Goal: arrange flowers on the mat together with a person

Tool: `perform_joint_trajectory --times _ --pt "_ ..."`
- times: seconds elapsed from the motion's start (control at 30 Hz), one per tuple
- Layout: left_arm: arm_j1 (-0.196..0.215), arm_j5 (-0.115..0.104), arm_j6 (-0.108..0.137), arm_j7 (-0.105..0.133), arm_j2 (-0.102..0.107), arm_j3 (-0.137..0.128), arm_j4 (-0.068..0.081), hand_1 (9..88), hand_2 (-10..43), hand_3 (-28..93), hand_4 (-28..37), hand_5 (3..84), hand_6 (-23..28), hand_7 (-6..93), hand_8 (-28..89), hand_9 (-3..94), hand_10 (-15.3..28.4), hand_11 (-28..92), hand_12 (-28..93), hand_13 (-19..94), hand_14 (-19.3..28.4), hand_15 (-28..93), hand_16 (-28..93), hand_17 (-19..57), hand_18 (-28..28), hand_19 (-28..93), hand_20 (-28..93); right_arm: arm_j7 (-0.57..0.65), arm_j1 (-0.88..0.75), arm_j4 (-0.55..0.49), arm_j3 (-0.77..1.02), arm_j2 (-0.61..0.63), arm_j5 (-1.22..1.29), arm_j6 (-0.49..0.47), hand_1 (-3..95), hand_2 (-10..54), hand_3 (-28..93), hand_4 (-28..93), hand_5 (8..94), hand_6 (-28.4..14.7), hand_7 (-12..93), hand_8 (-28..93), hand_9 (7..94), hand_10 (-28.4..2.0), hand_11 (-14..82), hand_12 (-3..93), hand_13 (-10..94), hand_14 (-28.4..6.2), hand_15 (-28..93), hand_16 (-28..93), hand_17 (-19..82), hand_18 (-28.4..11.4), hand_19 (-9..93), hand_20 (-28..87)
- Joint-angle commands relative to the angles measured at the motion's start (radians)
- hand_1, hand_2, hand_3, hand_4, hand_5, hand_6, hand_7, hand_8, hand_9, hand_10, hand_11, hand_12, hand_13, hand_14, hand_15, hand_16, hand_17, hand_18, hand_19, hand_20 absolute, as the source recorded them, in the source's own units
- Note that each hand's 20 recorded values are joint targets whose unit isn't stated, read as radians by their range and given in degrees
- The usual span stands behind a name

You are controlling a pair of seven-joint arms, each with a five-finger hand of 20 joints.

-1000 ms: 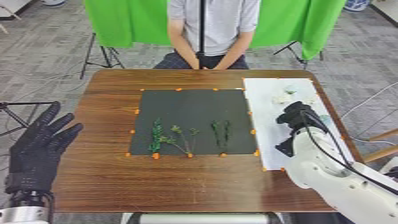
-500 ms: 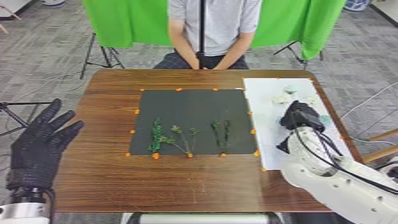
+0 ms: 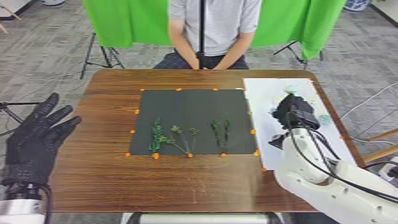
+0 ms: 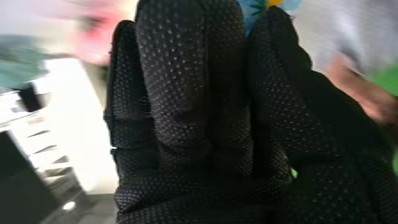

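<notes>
While the green sprigs (image 3: 156, 135) look spindly, left hand (image 3: 34, 152) spreads empty; right hand (image 3: 297, 111) is straight-fingered, hold unclear.

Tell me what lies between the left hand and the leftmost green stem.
In the head view, brown tabletop, orange tape, then a strip of the dark mat.

Downward head view, close wrist view

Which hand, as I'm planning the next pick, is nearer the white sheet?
Right: the right hand is over the white sheet, while the left hand is across the table, left of the black mat.
</notes>
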Motion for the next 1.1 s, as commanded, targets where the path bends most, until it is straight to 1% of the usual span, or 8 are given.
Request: perform_joint_trajectory --times 0.03,0.2,0.37,0.47,0.53,0.6,0.8,1.1 --pt "-0.047 0.086 -0.041 -0.084 -0.057 -0.018 -0.033 19.7 6.9 76 -26.1 30.7 4.7 10.1 -8 28.9 14.2 17 13 20 21.2 43 -4 -9.4 19.6 37 15 -0.203 0.297 -0.076 -0.220 -0.155 0.068 0.000 59.0 -9.5 62 -28 85.0 4.5 19 0 93.7 -5.6 8.5 33.3 87 -3.0 40 27 43 -16.0 75 -2" --pt "-0.127 0.119 -0.071 -0.145 -0.073 -0.006 -0.029 20.1 6.7 76 -25.6 30.6 4.7 10.0 -8 28.8 14.3 17 13 20 21.2 43 -4 -9.3 19.6 38 15 -0.287 0.449 0.002 -0.379 -0.330 0.136 -0.021 58.6 -9.5 63 -28 84.7 4.4 19 0 93.7 -5.8 10.1 34.5 87 -3.2 40 27 42 -15.6 76 -2" --pt "-0.175 0.082 -0.086 -0.114 -0.069 0.003 -0.024 20.4 6.6 76 -25.2 30.5 4.7 10.0 -8 28.8 14.5 17 13 20 21.3 43 -4 -9.1 19.4 38 15 -0.333 0.515 0.110 -0.455 -0.480 0.182 -0.052 58.4 -9.5 63 -28 84.6 4.4 19 0 93.7 -6.3 12.6 34.7 86 -3.2 41 27 42 -15.5 76 -2" --pt "-0.194 0.098 -0.072 -0.117 -0.067 0.010 -0.021 20.5 6.6 76 -25.1 30.5 4.7 10.0 -8 29.0 14.4 18 13 20 21.4 44 -4 -9.1 19.4 39 16 -0.340 0.552 0.151 -0.510 -0.533 0.216 -0.052 58.1 -9.5 63 -28 84.5 4.4 19 0 93.7 -6.4 13.5 34.7 86 -3.3 41 27 42 -15.7 76 -2" --pt "-0.199 0.092 -0.070 -0.110 -0.063 0.009 -0.021 20.6 6.5 76 -25.1 30.5 4.7 10.0 -8 29.0 14.4 18 13 20 21.5 44 -4 -9.1 19.3 39 16 -0.347 0.569 0.174 -0.539 -0.563 0.227 -0.062 58.0 -9.5 63 -28 84.4 4.4 19 0 93.6 -6.6 14.3 34.6 86 -3.3 42 27 42 -15.7 76 -2" --pt "-0.245 0.106 -0.074 -0.133 -0.061 0.030 -0.009 20.7 6.5 76 -25.1 30.6 4.8 10.0 -8 29.1 14.5 18 13 21 21.6 45 -4 -9.0 19.2 39 16 -0.326 0.604 0.189 -0.591 -0.584 0.241 -0.045 58.0 -9.5 63 -28 84.3 4.4 20 0 93.4 -6.6 15.2 34.5 86 -3.5 42 27 42 -15.7 76 -2" --pt "-0.309 0.114 -0.088 -0.149 -0.048 0.068 0.008 20.8 6.4 76 -25.0 30.6 4.7 10.1 -8 29.2 14.5 18 13 20 21.6 45 -4 -8.9 19.1 39 16 -0.285 0.698 0.242 -0.744 -0.649 0.288 -0.035 57.8 -9.5 63 -28 84.0 4.5 20 0 92.6 -6.7 19.1 33.0 86 -4.0 45 24 42 -15.7 76 -2" --pt "-0.318 0.112 -0.105 -0.145 -0.041 0.085 0.016 20.9 6.4 76 -25.0 30.6 4.7 10.2 -8 29.2 14.4 18 13 20 21.5 45 -5 -8.9 19.1 39 16 -0.256 0.752 0.285 -0.829 -0.692 0.305 -0.052 57.2 -9.5 62 -28 83.6 4.8 19 -1 91.9 -6.8 23.3 31.1 86 -4.0 47 23 41 -15.8 77 -2"
